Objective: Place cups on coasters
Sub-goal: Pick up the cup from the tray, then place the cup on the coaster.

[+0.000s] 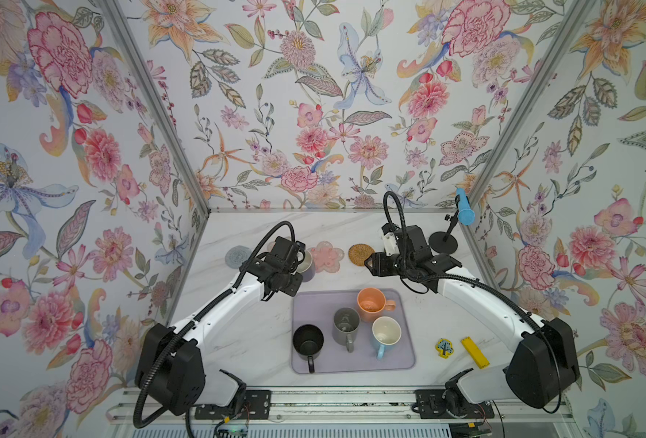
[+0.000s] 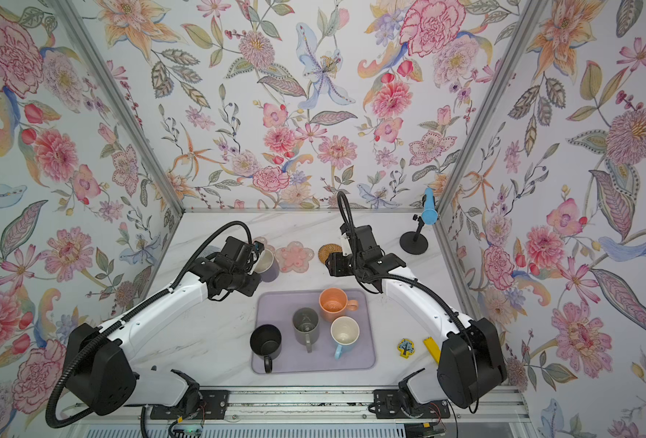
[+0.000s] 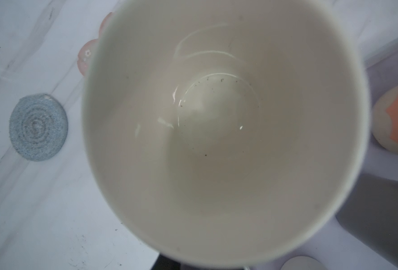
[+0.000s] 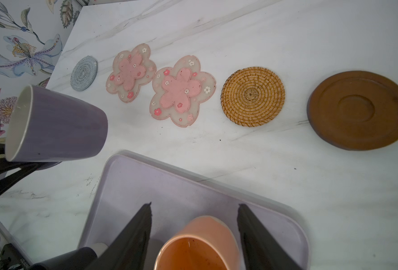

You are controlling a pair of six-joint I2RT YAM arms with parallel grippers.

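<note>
— Ceramic: your lavender mug looks slick, brittle; grip rim or handle.
— Your left tool clamps it, tilted above the tabletop's far left; right tool gapes empty.

Peach mug half out of frame

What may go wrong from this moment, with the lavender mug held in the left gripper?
1. The left gripper holds the lavender mug by the two pink flower coasters, which lie very close together; the mug may land across both and rock.
2. The right gripper stands open over the peach mug; the grey mug is close beside it, and a finger may knock it.
</note>
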